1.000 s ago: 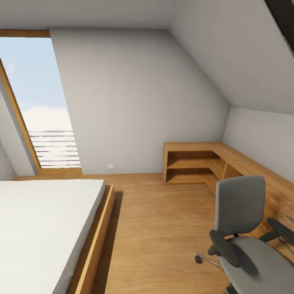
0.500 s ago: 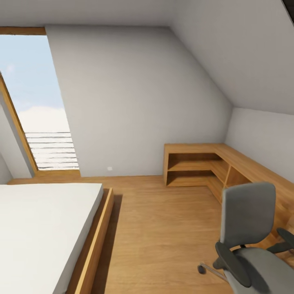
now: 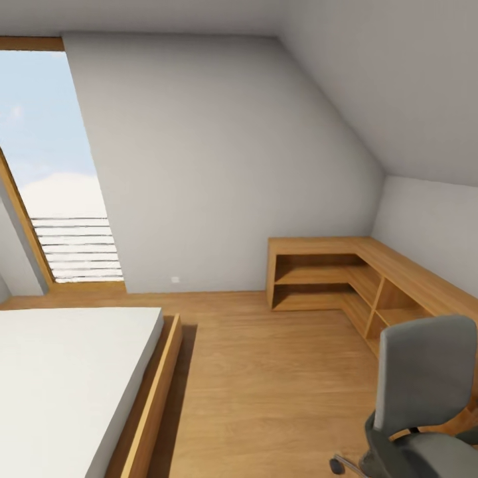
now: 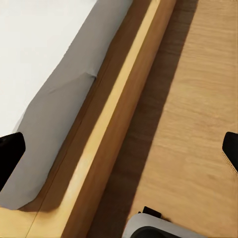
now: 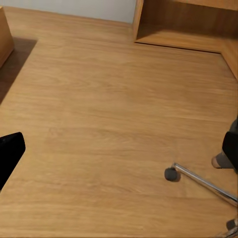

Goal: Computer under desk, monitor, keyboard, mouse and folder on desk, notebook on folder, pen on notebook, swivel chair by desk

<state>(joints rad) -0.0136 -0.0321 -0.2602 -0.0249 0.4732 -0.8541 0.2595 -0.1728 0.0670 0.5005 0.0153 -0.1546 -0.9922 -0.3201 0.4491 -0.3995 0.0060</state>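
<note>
The grey swivel chair (image 3: 423,385) stands at the lower right of the head view, its front toward me and its seat mostly cut off by the picture's edge. One chrome leg with a caster (image 5: 171,173) of the chair lies on the wooden floor in the right wrist view. My right gripper (image 5: 119,151) is open over bare floor, its black fingertips (image 5: 10,154) far apart. My left gripper (image 4: 119,151) is open too, hanging above the bed's wooden frame (image 4: 114,144) with nothing between its fingers.
A low bed with a white mattress (image 3: 60,378) occupies the left. An L-shaped wooden shelf unit (image 3: 332,269) runs along the far and right walls. A tall window (image 3: 46,166) is at the far left. Open wooden floor (image 3: 265,378) lies between bed and chair.
The whole picture has shifted: the head camera has moved forward, so chair and shelves sit further right and lower. Nothing in the room has visibly moved.
</note>
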